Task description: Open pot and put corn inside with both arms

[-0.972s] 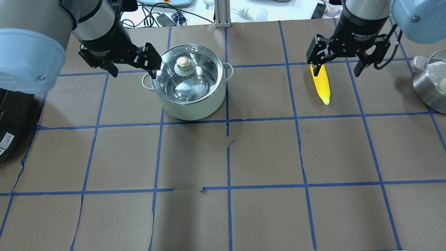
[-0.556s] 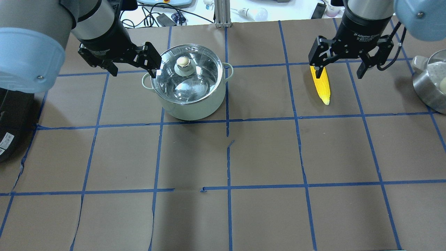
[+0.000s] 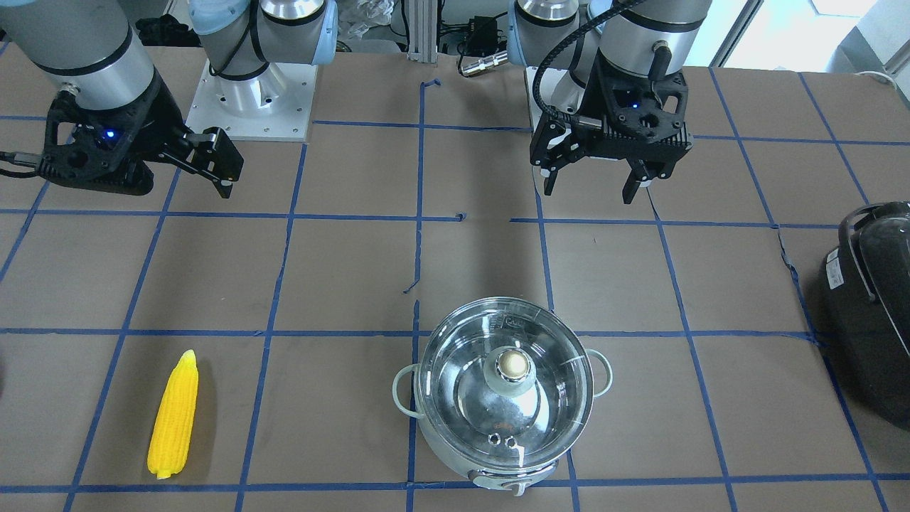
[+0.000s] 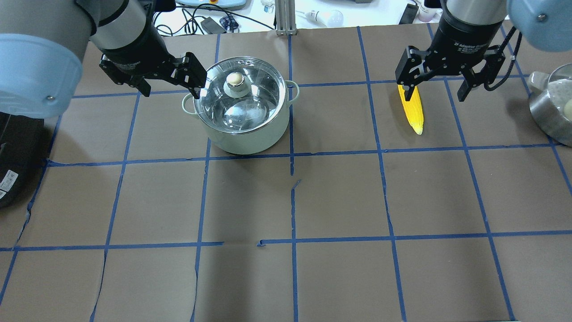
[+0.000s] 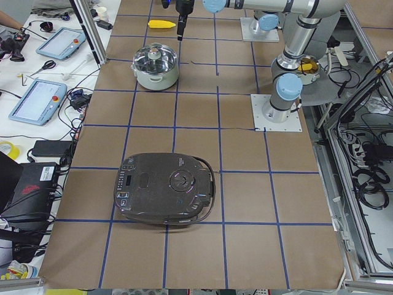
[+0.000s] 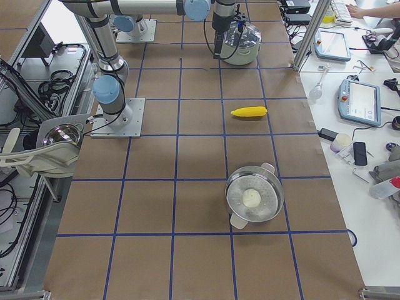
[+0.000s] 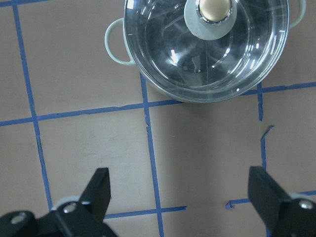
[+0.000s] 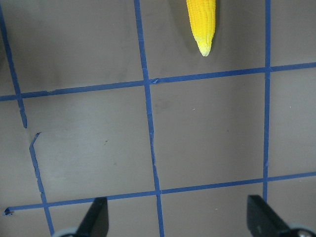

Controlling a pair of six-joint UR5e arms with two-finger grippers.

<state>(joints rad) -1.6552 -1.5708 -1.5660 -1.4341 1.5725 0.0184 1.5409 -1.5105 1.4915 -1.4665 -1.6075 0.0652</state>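
Observation:
The pale green pot stands on the table with its glass lid and gold-topped knob on. It also shows in the front view and at the top of the left wrist view. My left gripper is open and empty, raised beside the pot on the robot's side. The yellow corn lies flat on the table. My right gripper is open and empty above the table, and the corn's tip lies ahead of its fingers.
A large black appliance sits at the table's left end. A steel steamer pot holding a white ball stands at the right end. Blue tape lines grid the brown table. Cables and tablets lie beyond the far edge.
The right gripper has shifted slightly toward the near edge and stayed open. The left gripper has barely moved. Pot, lid and corn have not moved.

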